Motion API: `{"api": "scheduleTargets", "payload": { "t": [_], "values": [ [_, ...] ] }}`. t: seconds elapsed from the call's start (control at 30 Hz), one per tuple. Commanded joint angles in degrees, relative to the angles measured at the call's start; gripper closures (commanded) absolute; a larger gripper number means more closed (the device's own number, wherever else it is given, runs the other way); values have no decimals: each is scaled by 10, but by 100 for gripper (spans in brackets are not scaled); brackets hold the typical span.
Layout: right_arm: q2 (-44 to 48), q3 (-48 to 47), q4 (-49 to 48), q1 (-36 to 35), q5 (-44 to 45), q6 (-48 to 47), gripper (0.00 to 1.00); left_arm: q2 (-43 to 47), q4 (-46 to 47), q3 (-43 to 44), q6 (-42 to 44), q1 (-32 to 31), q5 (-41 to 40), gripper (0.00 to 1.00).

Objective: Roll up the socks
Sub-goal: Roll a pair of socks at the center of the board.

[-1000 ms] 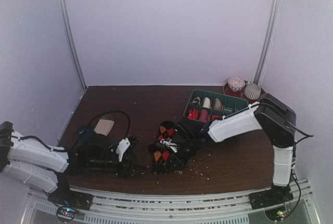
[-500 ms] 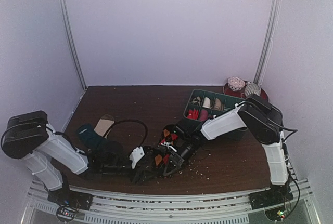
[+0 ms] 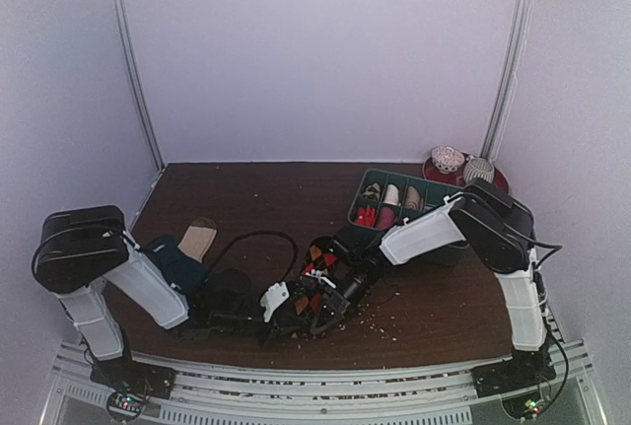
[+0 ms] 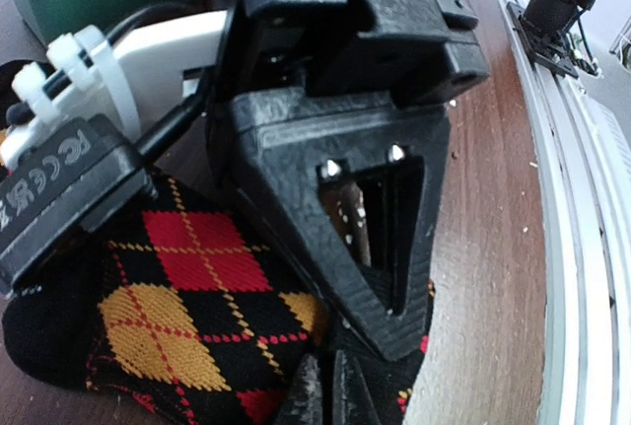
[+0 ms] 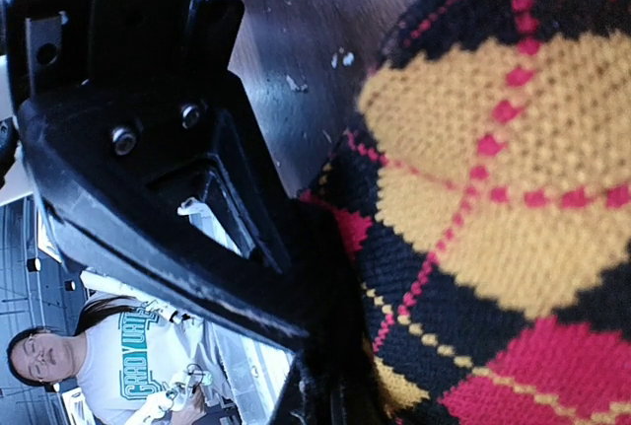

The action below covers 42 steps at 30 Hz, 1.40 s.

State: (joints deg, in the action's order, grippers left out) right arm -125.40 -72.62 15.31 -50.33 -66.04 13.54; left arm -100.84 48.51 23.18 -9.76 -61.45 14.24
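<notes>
A green tray (image 3: 446,195) sits near the table's (image 3: 256,203) far right corner; just behind it, a red plate (image 3: 431,171) holds two patterned bowls (image 3: 447,159). Crumbs (image 3: 380,324) dot the table toward its near edge.

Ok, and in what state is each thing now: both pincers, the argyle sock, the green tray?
left pincer: shut, pinching the near edge of the argyle sock.
right pincer: shut on the argyle sock.
argyle sock: mostly flat on the table, its near end at the pincers, not yet rolled.
green tray: upright at the rear right, several compartments filled.
</notes>
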Motion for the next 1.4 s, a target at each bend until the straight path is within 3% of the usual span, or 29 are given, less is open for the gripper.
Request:
{"api": "scheduleTargets", "payload": {
  "t": [0.0, 0.17, 0.2, 0.3, 0.43, 0.5, 0.63, 0.8, 1.37],
  "values": [
    [-24, 10, 66, 1, 98, -19, 100, -30, -52, 20, -49, -1, 1, 100],
    [62, 18, 28, 2, 156, -36, 94, -45, -165, 32, -121, 1, -42, 100],
    [93, 31, -2, 2, 179, -34, 93, -45, -185, 33, -136, 2, -44, 100],
    [213, 108, -131, -5, 269, -52, 73, -44, -208, 26, -186, 11, -29, 100],
    [331, 244, -301, -37, 344, -141, 69, -51, -211, 13, -237, 31, 14, 100],
    [351, 287, -335, -65, 390, -204, 68, -55, -211, 9, -250, 39, 27, 100],
    [332, 297, -339, -112, 481, -285, 68, -67, -207, 8, -263, 45, 46, 100],
    [295, 279, -337, -147, 508, -340, 68, -85, -214, 19, -257, 47, 64, 100],
    [201, 265, -334, -161, 569, -384, 68, -93, -222, 18, -241, 51, 91, 100]
  ]
}}
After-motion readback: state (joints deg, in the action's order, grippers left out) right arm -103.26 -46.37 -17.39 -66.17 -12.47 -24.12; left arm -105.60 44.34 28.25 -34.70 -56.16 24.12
